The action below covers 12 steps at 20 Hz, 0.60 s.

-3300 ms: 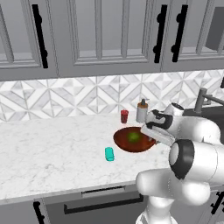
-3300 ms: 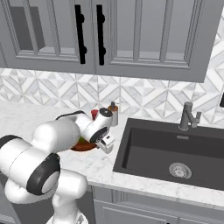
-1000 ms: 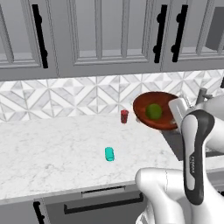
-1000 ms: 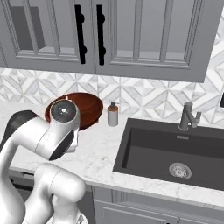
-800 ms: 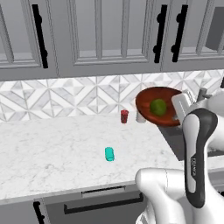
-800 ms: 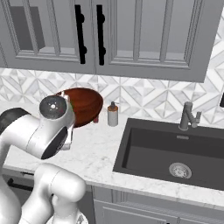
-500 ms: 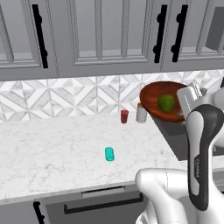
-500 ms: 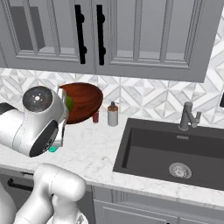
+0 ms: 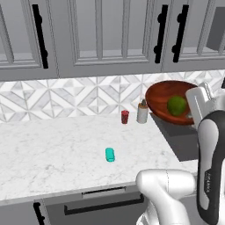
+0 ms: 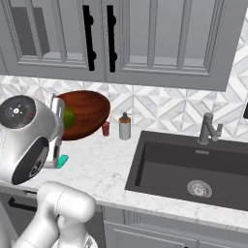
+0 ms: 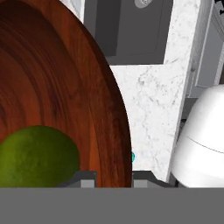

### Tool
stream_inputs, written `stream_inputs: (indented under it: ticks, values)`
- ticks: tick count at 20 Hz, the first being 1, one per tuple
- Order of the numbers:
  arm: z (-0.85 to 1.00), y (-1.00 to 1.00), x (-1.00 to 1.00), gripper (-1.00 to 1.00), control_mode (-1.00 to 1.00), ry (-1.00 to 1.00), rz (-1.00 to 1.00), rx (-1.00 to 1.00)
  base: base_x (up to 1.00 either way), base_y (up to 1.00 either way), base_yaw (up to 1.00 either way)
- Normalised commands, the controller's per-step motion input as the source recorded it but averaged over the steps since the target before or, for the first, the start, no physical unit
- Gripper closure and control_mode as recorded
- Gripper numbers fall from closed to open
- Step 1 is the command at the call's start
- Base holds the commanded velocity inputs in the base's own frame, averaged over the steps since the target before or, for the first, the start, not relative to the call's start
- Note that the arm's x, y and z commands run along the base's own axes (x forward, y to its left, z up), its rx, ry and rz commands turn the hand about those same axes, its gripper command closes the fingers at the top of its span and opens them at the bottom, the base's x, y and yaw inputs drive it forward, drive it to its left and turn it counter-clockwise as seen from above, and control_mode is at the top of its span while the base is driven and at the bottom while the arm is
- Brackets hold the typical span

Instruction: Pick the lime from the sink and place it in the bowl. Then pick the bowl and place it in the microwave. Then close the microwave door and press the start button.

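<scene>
The tool [image 11: 110,177] is clamped on the rim of the bowl [image 9: 165,100], one finger on each side of the wall, holding it tilted in the air above the desk [image 9: 57,154]. The bowl is wide, shallow, glossy reddish-brown wood with visible grain. The lime [image 9: 177,106], round and dull yellow-green, rests inside it. Below stand a small red cup [image 9: 125,117] and a bottle [image 9: 142,112], beside the dark sink [image 10: 193,169].

Legible text: none. Faint lettering runs along the robot arm's dark band [image 9: 209,184], too small to read.
</scene>
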Motion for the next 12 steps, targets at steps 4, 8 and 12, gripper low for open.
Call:
stream_inputs:
  ticks: [4, 8, 12]
  values:
    - [0.07, 0.02, -0.25, 1.0, 1.0, 0.0, -0.02, 0.0, -0.23, 0.0, -0.02]
    - [0.0, 0.0, 0.0, 1.0, 1.0, 0.0, 0.0, 0.0, -0.49, 0.0, -0.04]
    - [0.0, 0.0, 0.0, 1.0, 1.0, 0.0, 0.0, 0.0, -0.79, -0.1, -0.07]
